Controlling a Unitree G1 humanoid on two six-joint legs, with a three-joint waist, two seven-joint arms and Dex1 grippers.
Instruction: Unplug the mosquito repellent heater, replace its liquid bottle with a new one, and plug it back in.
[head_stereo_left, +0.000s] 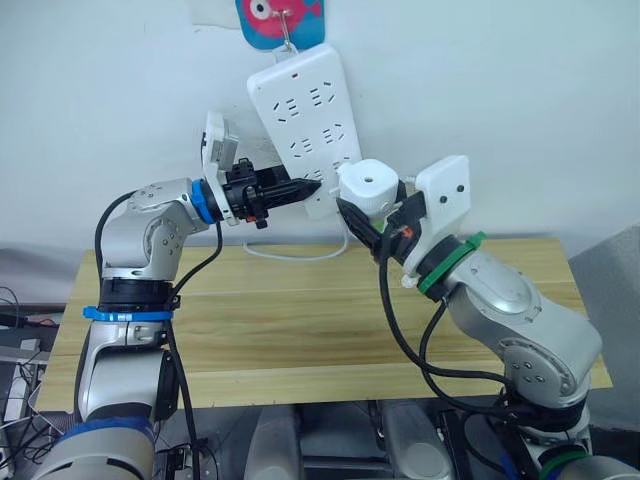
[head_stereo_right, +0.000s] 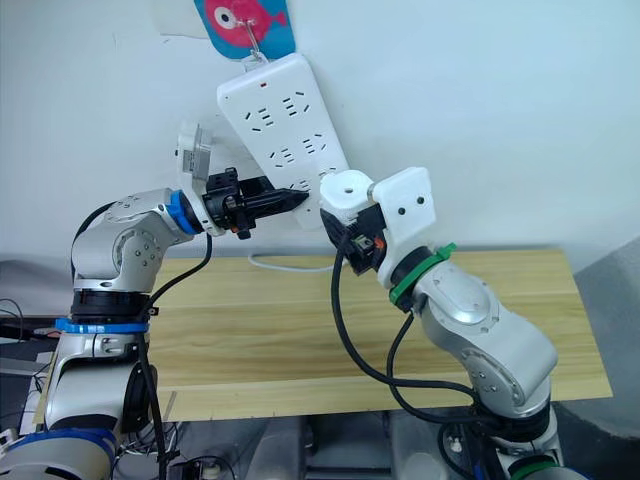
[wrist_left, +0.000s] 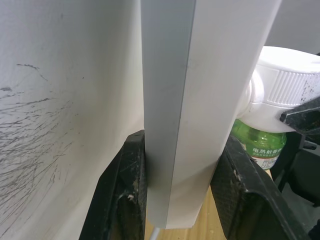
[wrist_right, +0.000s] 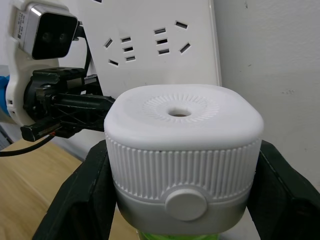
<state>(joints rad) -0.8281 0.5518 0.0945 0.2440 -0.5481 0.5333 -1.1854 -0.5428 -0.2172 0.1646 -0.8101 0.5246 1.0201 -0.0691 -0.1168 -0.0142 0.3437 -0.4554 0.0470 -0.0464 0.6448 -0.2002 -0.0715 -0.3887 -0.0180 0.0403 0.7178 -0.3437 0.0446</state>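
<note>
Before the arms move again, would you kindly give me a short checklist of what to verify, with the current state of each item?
1. Right gripper shut on the heater: ok, a finger sits on each side of it.
2. Left gripper bracing the power strip: ok, its fingers straddle the strip's lower edge.
3. Bottle fitted under the heater: ok, a green bottle shows below it.
4. Whether that bottle is the new one: cannot tell.
5. Heater's pins seated in a socket: cannot tell, the heater sits beside the strip's lower end and the pins are hidden.
6. Strip hanging from the hook on the wall: ok.
</note>
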